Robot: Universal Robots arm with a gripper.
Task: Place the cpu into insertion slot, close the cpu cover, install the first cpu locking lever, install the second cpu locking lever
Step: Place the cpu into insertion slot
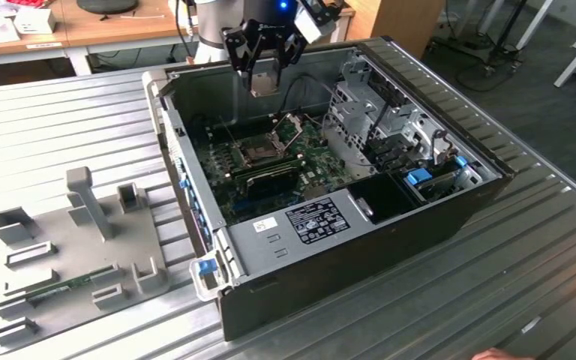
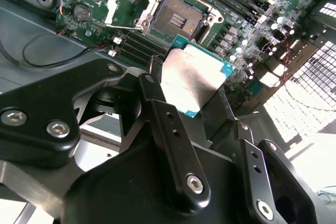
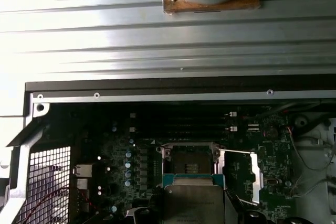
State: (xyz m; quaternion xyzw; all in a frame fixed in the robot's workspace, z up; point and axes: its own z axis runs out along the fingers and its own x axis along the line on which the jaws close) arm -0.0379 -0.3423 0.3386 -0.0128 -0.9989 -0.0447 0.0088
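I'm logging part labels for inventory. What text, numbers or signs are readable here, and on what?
Black label on the computer case: print too small to read.
White sticker beside it: too small to read.
cpu in the gripper: no legible marking on its face.

You're looking at a pale grey arm (image 1: 213, 22) with a blue light (image 1: 283, 6) glowing at its wrist. Your gripper (image 2: 190, 95) is matte black, built of angular linkage bars, with silver screws (image 2: 195, 183) at the joints.
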